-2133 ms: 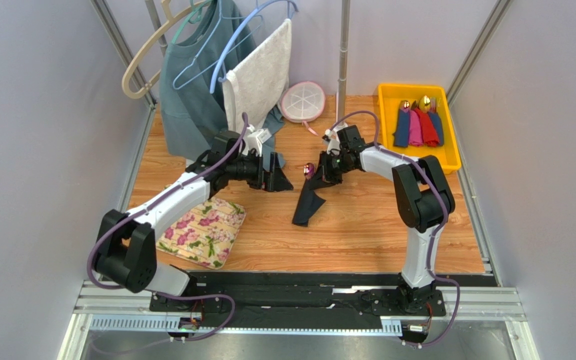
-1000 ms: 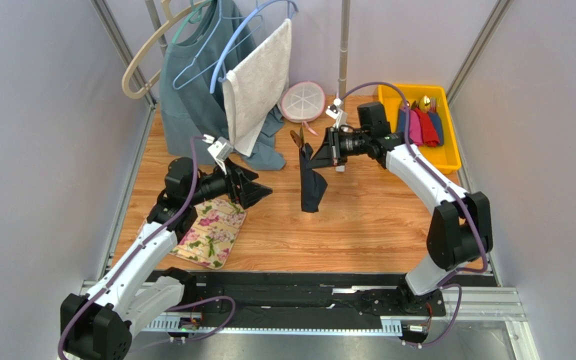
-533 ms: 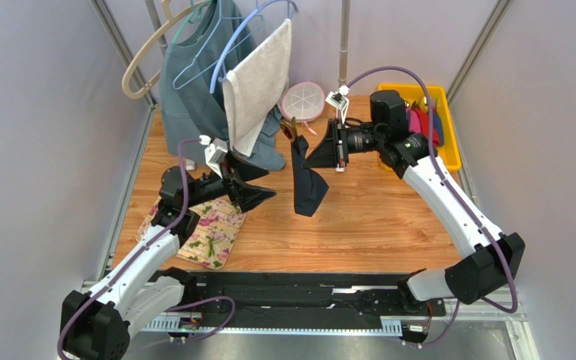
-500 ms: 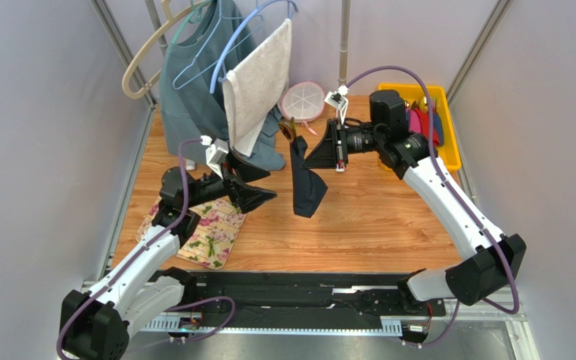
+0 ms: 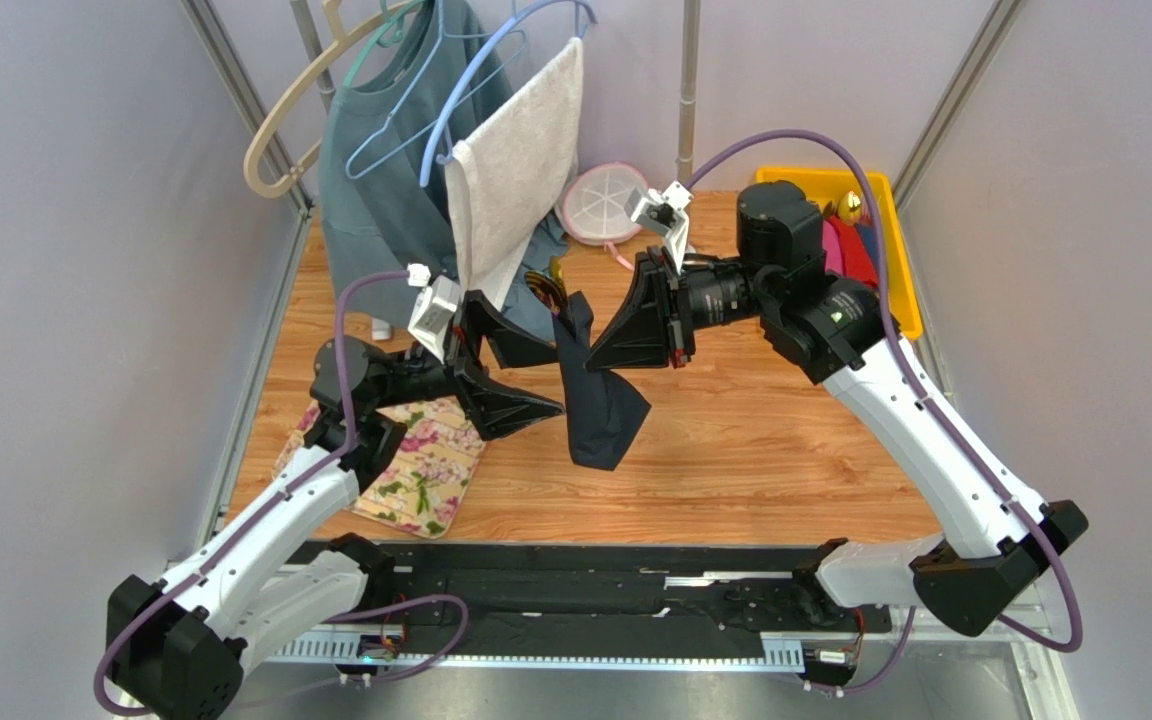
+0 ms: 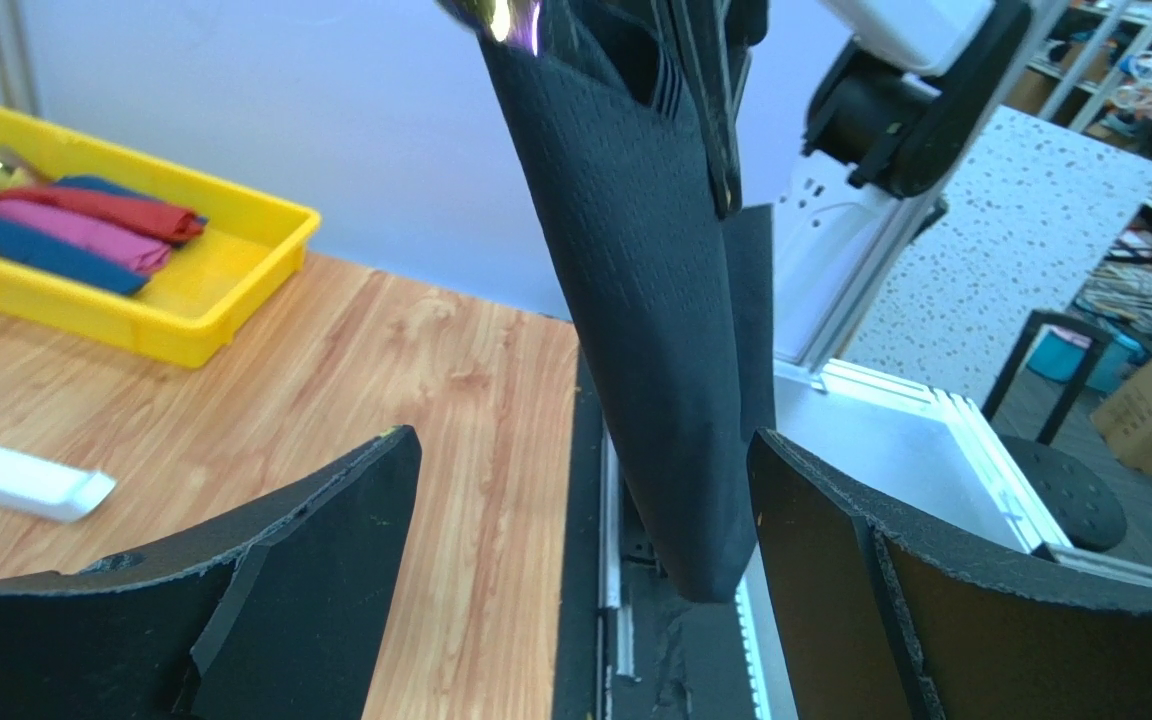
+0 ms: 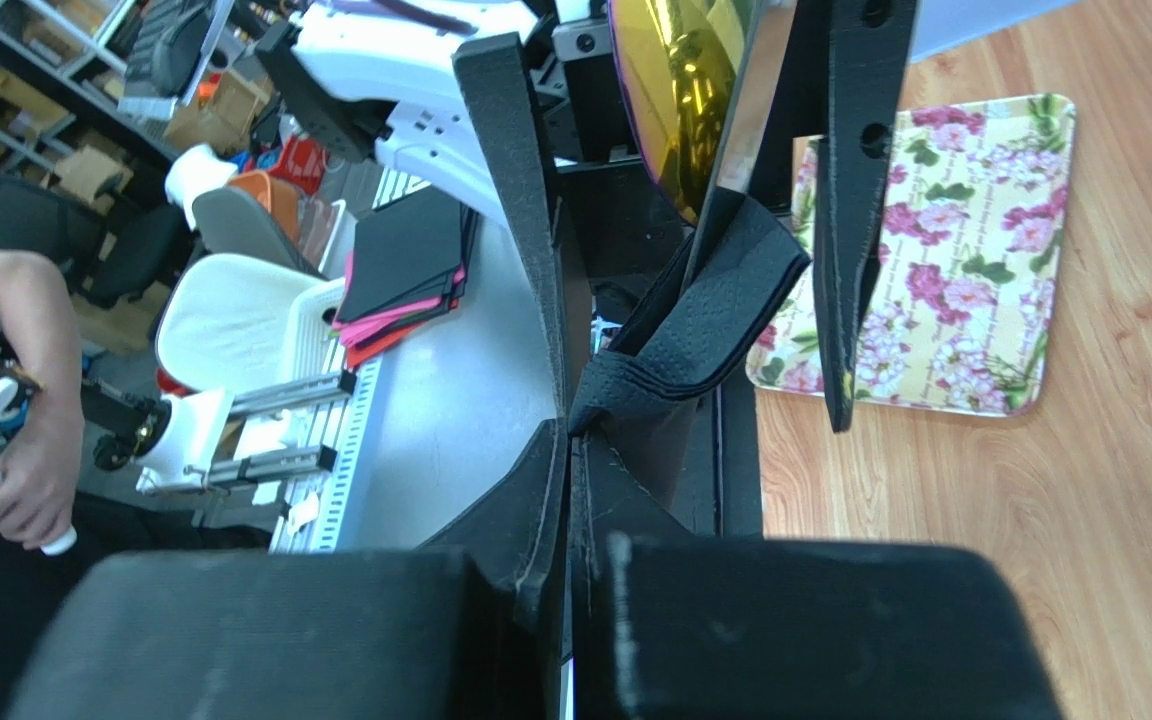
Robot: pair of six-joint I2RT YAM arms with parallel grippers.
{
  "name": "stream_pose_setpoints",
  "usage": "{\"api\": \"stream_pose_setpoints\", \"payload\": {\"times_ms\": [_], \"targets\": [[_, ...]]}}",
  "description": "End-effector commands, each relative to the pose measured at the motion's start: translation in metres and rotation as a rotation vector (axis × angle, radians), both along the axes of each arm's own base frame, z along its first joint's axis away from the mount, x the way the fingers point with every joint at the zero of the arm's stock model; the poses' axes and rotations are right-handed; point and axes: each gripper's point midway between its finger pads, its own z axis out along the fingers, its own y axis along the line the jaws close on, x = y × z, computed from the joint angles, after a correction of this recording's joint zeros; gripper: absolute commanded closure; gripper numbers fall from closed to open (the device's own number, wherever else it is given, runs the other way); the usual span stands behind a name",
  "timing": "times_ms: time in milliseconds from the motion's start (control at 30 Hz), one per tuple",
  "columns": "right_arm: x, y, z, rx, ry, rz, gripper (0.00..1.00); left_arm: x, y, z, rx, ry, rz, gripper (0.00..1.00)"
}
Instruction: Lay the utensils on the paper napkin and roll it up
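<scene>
My right gripper (image 5: 593, 357) is shut on the black paper napkin (image 5: 602, 413), which hangs folded in the air above the table. The utensils stick out of its top (image 5: 545, 285). In the right wrist view my shut gripper (image 7: 570, 435) pinches the napkin (image 7: 687, 330), and a shiny spoon bowl (image 7: 680, 75) shows above. My left gripper (image 5: 552, 383) is open just left of the hanging napkin. In the left wrist view the napkin (image 6: 657, 300) hangs between the open fingers (image 6: 312, 570) of my left gripper (image 6: 582, 440), closer to the right one; whether they touch is unclear. The iridescent spoon (image 6: 500, 15) peeks in at the top.
The floral mat (image 5: 409, 465) lies at the near left, also in the right wrist view (image 7: 943, 255). A yellow tray (image 5: 898, 285) with coloured rolled napkins (image 6: 71, 225) stands at the back right. Hangers with clothes (image 5: 432, 165) and a round pink-rimmed item (image 5: 605, 203) stand at the back.
My right gripper lifted the napkin bundle off the table, then carried it left and nearer. My left gripper pulled back, then rose and moved right until its open fingers flank the napkin.
</scene>
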Motion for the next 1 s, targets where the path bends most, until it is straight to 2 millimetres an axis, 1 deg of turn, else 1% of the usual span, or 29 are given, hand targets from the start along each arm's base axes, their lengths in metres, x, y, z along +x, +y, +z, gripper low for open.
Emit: {"api": "stream_pose_setpoints", "payload": {"times_ms": [0, 100, 133, 267, 467, 633, 700, 833, 967], "targets": [[-0.023, -0.007, 0.029, 0.059, -0.144, 0.04, 1.0, -0.015, -0.001, 0.036, -0.06, -0.09, -0.043, 0.11], [-0.03, -0.007, 0.029, 0.056, -0.166, 0.051, 1.0, -0.016, -0.001, 0.044, -0.072, -0.094, -0.047, 0.12], [-0.031, -0.007, 0.03, 0.058, -0.183, 0.053, 1.0, -0.018, -0.001, 0.049, -0.079, -0.103, -0.05, 0.14], [-0.036, -0.007, 0.029, 0.058, -0.2, 0.064, 1.0, -0.025, -0.003, 0.061, -0.097, -0.114, -0.071, 0.16], [-0.042, -0.007, 0.032, 0.064, -0.222, 0.078, 1.0, -0.022, -0.009, 0.06, -0.094, -0.095, -0.077, 0.16], [-0.046, -0.007, 0.03, 0.061, -0.232, 0.087, 1.0, -0.029, -0.012, 0.071, -0.113, -0.104, -0.102, 0.16], [-0.046, -0.007, 0.029, 0.058, -0.234, 0.088, 1.0, -0.032, -0.013, 0.073, -0.117, -0.097, -0.113, 0.18], [-0.046, -0.007, 0.029, 0.057, -0.237, 0.087, 1.0, -0.039, -0.014, 0.078, -0.122, -0.106, -0.137, 0.26], [-0.047, -0.007, 0.03, 0.061, -0.239, 0.089, 1.0, -0.042, -0.016, 0.078, -0.122, -0.104, -0.149, 0.27]]}}
